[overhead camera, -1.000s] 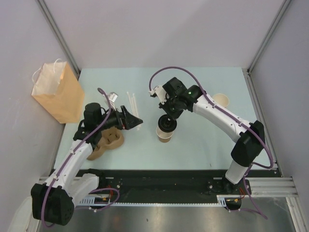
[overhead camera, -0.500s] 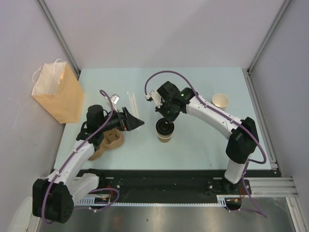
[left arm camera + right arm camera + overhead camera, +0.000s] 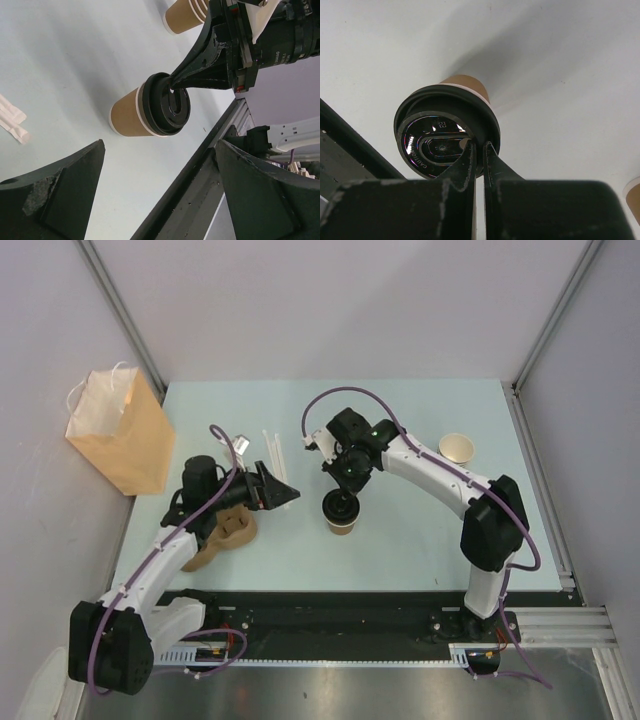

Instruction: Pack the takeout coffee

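Top external view, as I watch from my remote desk: far left of the takeout coffee (image 3: pixel 341 512) a brown paper bag (image 3: pixel 118 435) stands upright, well apart from the cup. Closer in, still left of the coffee and nearer the arm bases, a brown pulp carrier (image 3: pixel 226 533) lies partly under the left arm. The left gripper (image 3: pixel 283 492) hangs just left of the coffee and points at it. My left wrist camera shows its jaws spread wide with nothing between them and the cup framed in the gap. A few white wrapped sticks (image 3: pixel 272 450) lie on the table (image 3: pixel 420 550) left of the coffee and farther back. The coffee itself stands upright on the table, a tan cup under a round black lid (image 3: pixel 437 142). The right gripper (image 3: pixel 479 148) comes down on it from behind and to the right. Its jaws are pressed together to a thin slit and the tips rest on the lid's top near the rim. I cannot tell whether they pinch any part of it. Right of the coffee and farther back, a stack of lidless tan cups (image 3: pixel 458 448) stands well apart.
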Robot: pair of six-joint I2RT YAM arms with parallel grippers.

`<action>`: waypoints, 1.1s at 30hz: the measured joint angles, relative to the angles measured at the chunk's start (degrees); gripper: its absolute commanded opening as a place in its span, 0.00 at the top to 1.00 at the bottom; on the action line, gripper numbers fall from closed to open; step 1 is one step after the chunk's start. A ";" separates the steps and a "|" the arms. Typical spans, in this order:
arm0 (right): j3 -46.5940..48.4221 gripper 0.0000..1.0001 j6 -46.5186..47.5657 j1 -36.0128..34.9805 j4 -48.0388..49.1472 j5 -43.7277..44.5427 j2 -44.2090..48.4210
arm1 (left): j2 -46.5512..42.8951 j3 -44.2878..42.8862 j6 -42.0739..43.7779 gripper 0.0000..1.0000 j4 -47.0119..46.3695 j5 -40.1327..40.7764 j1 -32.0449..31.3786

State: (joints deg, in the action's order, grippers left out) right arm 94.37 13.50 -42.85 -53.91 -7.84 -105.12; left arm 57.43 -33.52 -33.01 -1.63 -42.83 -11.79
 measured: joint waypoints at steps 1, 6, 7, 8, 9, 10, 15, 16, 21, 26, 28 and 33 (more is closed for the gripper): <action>0.00 0.99 0.00 0.02 0.00 -0.24 -0.09 | 0.11 0.00 0.00 0.03 0.00 -0.02 -0.04; 0.04 0.98 0.00 0.17 -0.02 -0.74 -0.74 | 0.44 0.00 0.00 0.03 -0.02 -0.04 -0.11; 0.04 0.98 0.00 0.22 -0.02 -0.85 -0.87 | 0.46 0.00 0.02 0.03 -0.02 -0.02 -0.13; 0.07 0.98 0.00 0.26 -0.02 -0.92 -1.03 | 0.48 0.00 0.02 0.03 -0.02 -0.02 -0.15; 0.07 0.98 0.00 0.33 -0.02 -1.01 -1.18 | 0.50 0.00 0.02 0.03 -0.02 -0.02 -0.20; 0.07 0.97 0.00 0.35 -0.04 -1.07 -1.31 | 0.57 0.00 0.02 0.03 -0.02 -0.04 -0.22; 0.07 0.93 0.00 0.35 -0.09 -1.07 -1.55 | 0.70 0.00 0.02 0.03 -0.04 -0.07 -0.35; 0.07 0.92 0.00 0.35 -0.09 -1.07 -1.60 | 0.72 0.00 0.02 0.03 -0.04 -0.07 -0.35; 0.07 0.89 -0.02 0.39 -0.22 -1.07 -2.05 | 0.90 0.00 0.02 0.03 -0.04 -0.07 -0.37; 0.07 0.80 0.00 0.44 -0.24 -1.05 -2.19 | 1.20 0.00 0.02 0.03 -0.04 -0.07 -0.37; 0.07 0.78 -0.02 0.46 -0.24 -1.05 -2.19 | 1.20 0.00 0.02 0.03 -0.04 -0.07 -0.37; 0.17 0.73 -0.04 0.46 -0.35 -1.07 -2.19 | 1.20 0.00 0.02 0.04 -0.04 -0.07 -0.37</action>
State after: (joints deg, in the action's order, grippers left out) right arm 94.54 13.45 -42.39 -54.26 -8.91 -107.31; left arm 58.63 -33.52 -32.99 -1.67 -42.89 -12.16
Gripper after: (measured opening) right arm 0.229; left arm 0.969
